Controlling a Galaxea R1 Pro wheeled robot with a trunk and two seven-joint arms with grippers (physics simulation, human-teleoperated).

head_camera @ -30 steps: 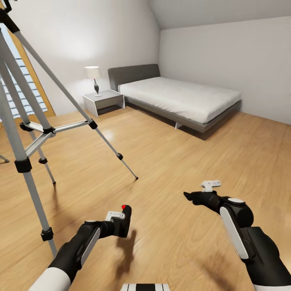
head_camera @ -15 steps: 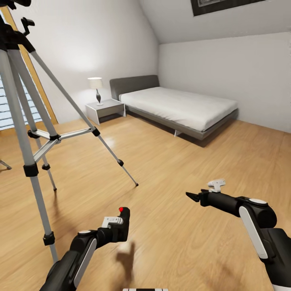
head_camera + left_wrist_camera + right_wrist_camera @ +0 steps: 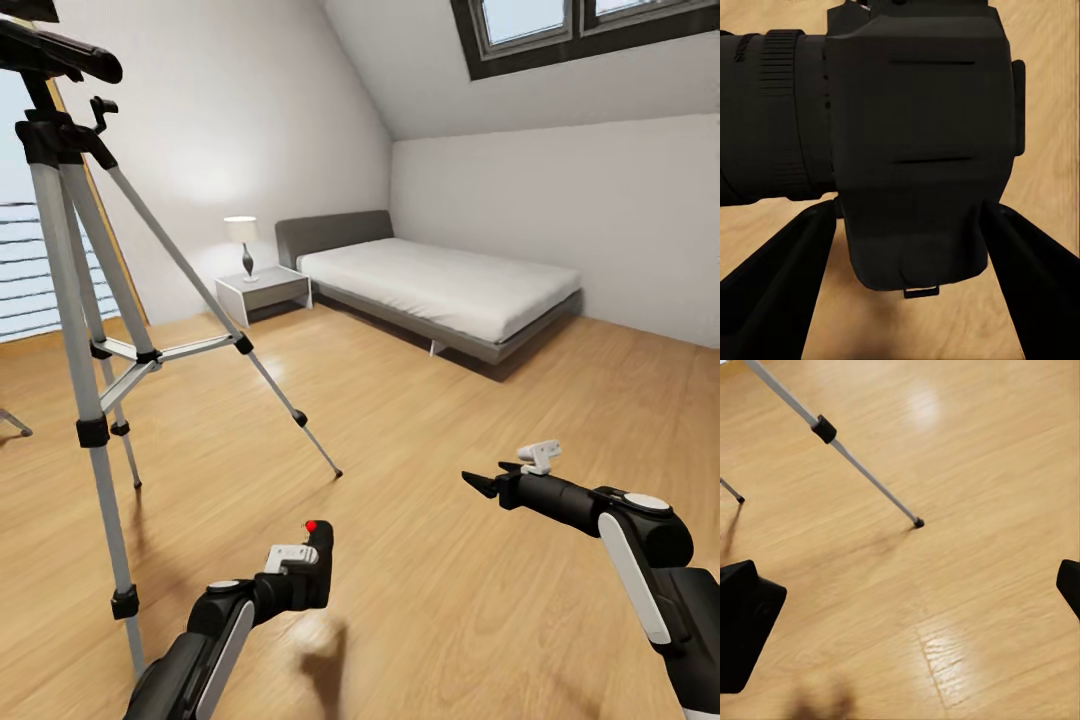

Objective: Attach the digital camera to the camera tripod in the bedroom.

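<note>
The tall camera tripod [image 3: 95, 330] with silver legs is seen at the far left. Near it, the small black digital camera [image 3: 312, 570] with a red button is clamped in the left gripper [image 3: 907, 300]. The right gripper [image 3: 478, 486] is spread open, holding nothing.

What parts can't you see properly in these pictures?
- Camera tripod: its head is cut off by the head view's top edge.
- Digital camera: in the left wrist view its lens runs off the edge.
- Right gripper: in the right wrist view its fingers run off both edges.
</note>
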